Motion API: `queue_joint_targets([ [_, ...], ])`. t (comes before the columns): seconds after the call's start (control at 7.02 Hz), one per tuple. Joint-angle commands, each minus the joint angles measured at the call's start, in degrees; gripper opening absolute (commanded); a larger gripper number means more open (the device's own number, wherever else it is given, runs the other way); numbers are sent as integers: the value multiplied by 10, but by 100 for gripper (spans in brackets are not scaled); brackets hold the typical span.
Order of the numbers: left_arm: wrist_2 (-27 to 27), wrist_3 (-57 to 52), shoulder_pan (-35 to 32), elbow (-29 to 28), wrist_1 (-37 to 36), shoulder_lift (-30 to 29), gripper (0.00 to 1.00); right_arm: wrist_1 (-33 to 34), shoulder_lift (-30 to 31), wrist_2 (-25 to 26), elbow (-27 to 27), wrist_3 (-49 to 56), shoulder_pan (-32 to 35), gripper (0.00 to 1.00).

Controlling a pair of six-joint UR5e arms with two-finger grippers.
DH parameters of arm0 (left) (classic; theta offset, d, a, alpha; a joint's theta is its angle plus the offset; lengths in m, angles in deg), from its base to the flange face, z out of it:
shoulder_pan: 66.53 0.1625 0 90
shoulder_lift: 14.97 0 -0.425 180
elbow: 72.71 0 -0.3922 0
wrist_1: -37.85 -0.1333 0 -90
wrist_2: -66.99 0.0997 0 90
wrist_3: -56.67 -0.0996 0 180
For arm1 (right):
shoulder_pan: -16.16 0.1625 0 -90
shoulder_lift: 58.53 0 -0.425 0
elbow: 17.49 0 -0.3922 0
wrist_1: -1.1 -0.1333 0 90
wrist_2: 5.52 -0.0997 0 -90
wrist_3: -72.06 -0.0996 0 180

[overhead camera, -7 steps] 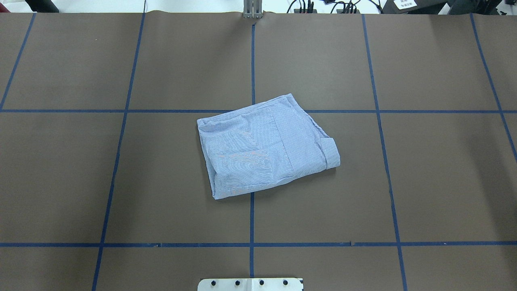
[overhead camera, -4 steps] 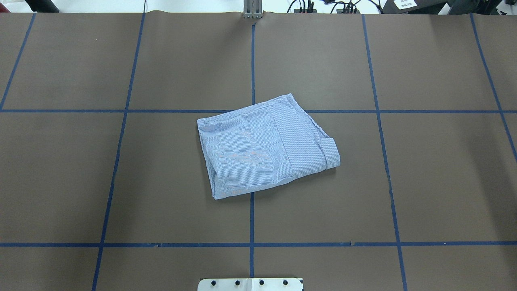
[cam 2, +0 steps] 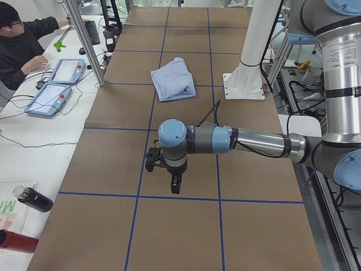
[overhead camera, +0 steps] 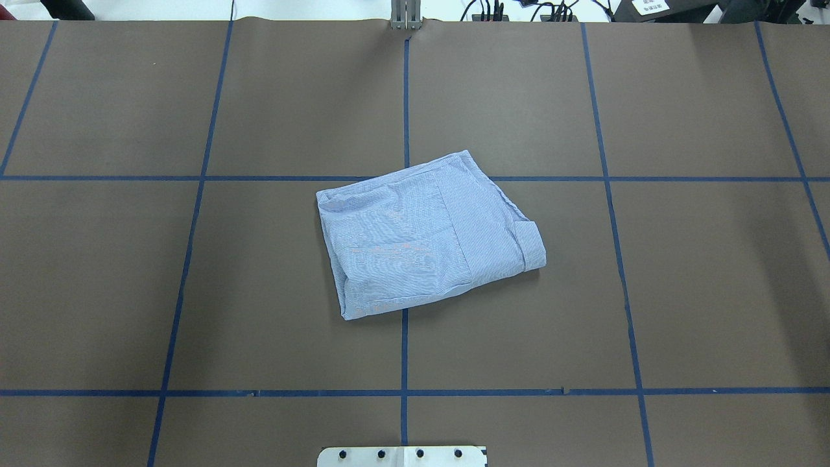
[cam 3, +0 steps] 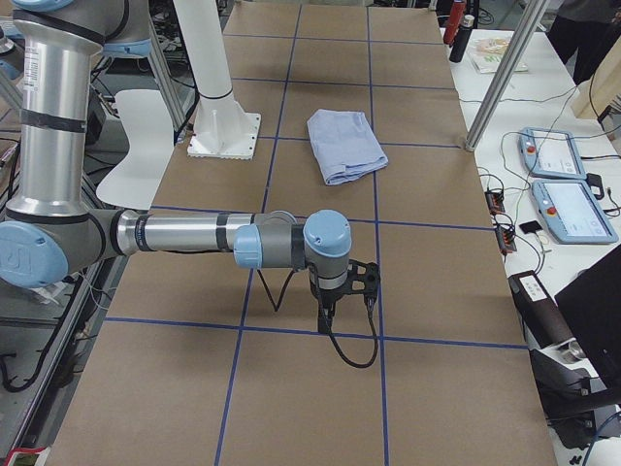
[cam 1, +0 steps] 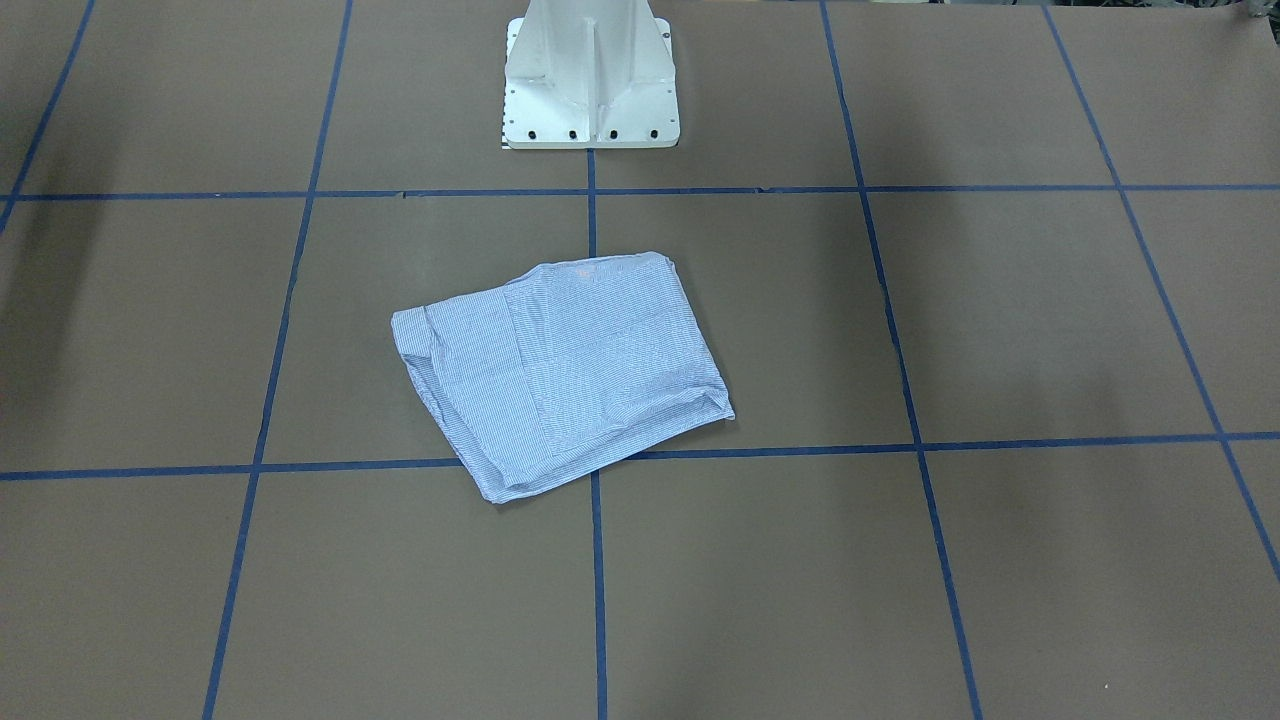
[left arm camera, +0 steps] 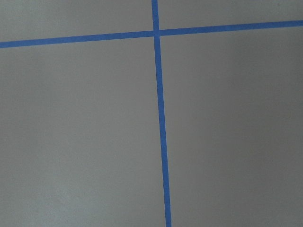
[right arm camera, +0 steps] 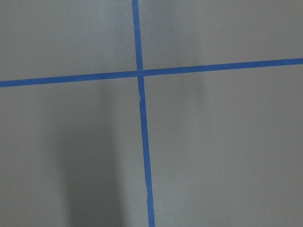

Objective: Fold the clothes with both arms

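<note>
The clothes are one light blue-and-white striped shirt, folded into a compact, slightly skewed rectangle at the table's middle; it also shows as the shirt. Nothing touches it. The left arm stretches out low over the table's left end, and its gripper points down, far from the shirt. The right arm does the same at the right end with its gripper. Whether either gripper is open or shut I cannot tell. Both wrist views hold only brown table and blue tape.
The white pedestal base stands at the robot's edge. Blue tape lines grid the brown table. A person sits at a side table with control tablets and bottles. Metal posts rise at the far edge.
</note>
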Motion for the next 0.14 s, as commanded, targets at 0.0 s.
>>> queue_joint_targets([
  [0.0, 0, 0, 0, -2, 0, -1, 99, 0, 0, 0, 0, 1, 0, 100],
])
